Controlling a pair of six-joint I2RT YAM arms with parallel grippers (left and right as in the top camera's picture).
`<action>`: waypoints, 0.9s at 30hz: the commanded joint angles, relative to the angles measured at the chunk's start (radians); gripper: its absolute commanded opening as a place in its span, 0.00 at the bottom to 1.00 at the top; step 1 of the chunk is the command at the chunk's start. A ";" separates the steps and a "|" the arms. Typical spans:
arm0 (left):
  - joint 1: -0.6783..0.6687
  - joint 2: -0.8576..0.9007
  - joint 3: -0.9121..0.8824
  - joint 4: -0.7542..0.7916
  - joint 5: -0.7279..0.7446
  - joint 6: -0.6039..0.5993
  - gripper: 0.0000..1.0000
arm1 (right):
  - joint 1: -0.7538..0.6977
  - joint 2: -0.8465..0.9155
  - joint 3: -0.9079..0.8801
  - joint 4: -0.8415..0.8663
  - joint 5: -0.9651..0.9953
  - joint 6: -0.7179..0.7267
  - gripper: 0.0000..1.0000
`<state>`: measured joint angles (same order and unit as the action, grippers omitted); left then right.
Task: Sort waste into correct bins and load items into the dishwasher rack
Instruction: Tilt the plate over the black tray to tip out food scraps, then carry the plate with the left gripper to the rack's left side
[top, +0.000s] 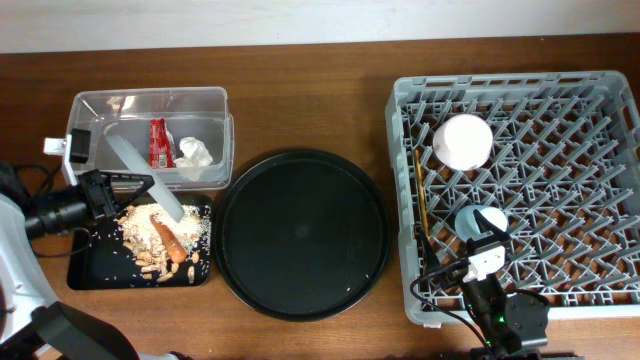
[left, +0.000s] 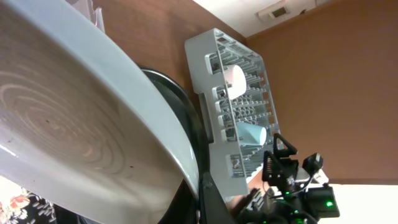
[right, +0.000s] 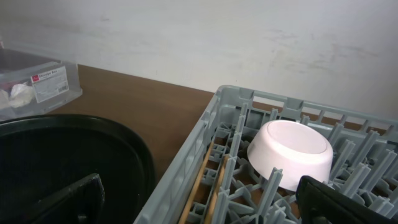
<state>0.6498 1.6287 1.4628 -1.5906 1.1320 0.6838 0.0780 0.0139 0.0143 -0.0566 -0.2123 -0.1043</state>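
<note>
My left gripper (top: 135, 188) is shut on the pale plate (top: 160, 196), which it holds tilted on edge over the shallow black tray (top: 90, 262). Beige scraps (top: 140, 232) and an orange carrot piece (top: 174, 243) lie in that tray. The plate (left: 74, 124) fills the left part of the left wrist view. The clear tub (top: 150, 104) holds the red wrapper (top: 158, 142) and white tissue (top: 195, 152). The grey rack (top: 600, 120) holds the upturned white bowl (top: 462, 140), light-blue cup (top: 482, 220) and chopsticks (top: 422, 210). My right gripper (top: 488, 262) stands open over the rack's near left part, empty, with the chopsticks (right: 205, 180) below it.
A large round black tray (top: 300, 232) lies between the bins and the rack, its rim close to the rack's left wall (right: 186, 162). The right arm's base sits at the table's front edge. The clear tub (right: 37, 81) stands beyond the round tray (right: 62, 155).
</note>
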 joint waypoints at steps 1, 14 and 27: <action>-0.003 -0.030 -0.008 0.104 -0.134 -0.288 0.00 | -0.006 -0.007 -0.009 0.002 -0.013 0.008 0.98; -0.269 -0.032 -0.007 0.167 -0.087 -0.356 0.00 | -0.006 -0.007 -0.009 0.002 -0.013 0.008 0.98; -0.756 -0.032 -0.007 0.961 -0.014 -0.898 0.00 | -0.006 -0.007 -0.009 0.002 -0.013 0.008 0.98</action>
<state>0.0128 1.6249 1.4490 -0.7868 1.1217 0.0269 0.0780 0.0139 0.0147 -0.0566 -0.2123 -0.1047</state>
